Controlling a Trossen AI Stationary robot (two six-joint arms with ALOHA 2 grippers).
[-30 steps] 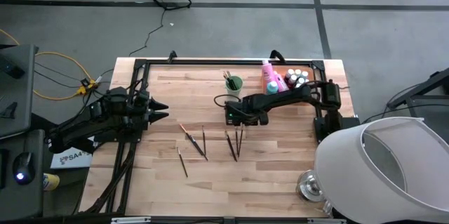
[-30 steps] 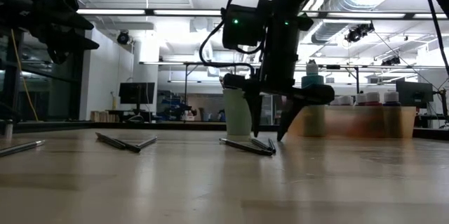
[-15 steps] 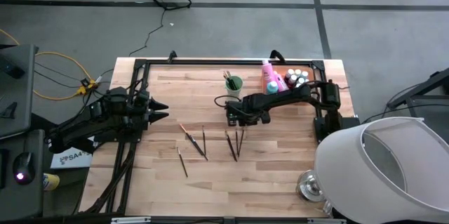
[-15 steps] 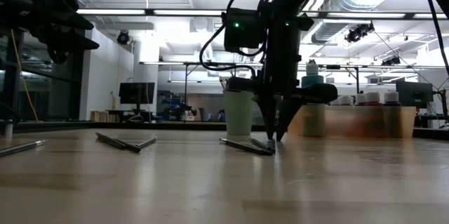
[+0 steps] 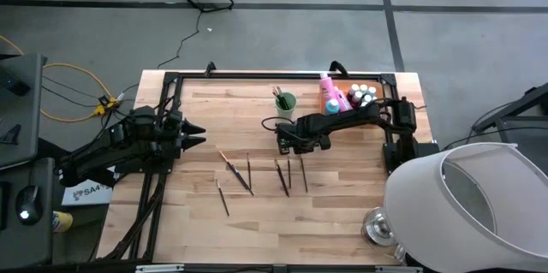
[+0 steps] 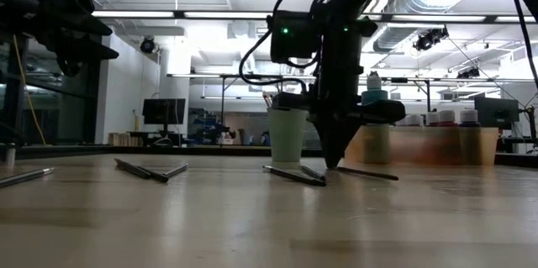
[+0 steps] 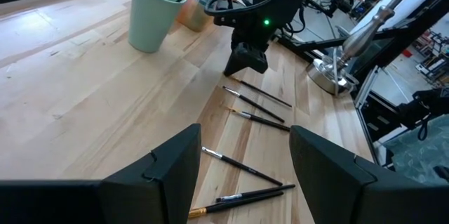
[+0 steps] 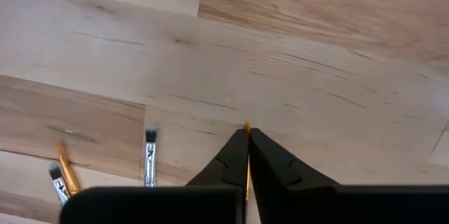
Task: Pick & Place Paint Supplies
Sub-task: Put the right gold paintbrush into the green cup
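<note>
My right gripper (image 5: 300,155) points down at mid-table, shut on the far end of a thin dark brush (image 5: 303,175). Two more brushes (image 5: 280,177) lie just left of it, and several others (image 5: 233,169) lie farther left, all flat on the wood. A light green cup (image 5: 285,101) holding brushes stands behind the gripper. Pink bottles (image 5: 326,89), a teal bottle (image 6: 374,96) and small capped bottles (image 5: 363,93) stand in the orange tray (image 6: 483,146). My left gripper (image 5: 199,134) hovers open at the table's left side. My right gripper pinches the brush's far end (image 8: 247,126) between its two fingertips (image 8: 231,159). It comes from above, pointing down. The rest of the brush (image 6: 366,173) lies on the table and runs from the fingertips toward the near edge.
A black frame (image 5: 257,75) runs along the table's far edge and down its left side. A white lamp shade (image 5: 467,204) and a metal base (image 5: 377,226) stand at the near right corner. Bare wood lies along the near edge.
My right gripper has shut its fingers on one brush's far end while staying in place, rolling slightly. That brush has swung away from the two beside it and now lies apart on their right.
</note>
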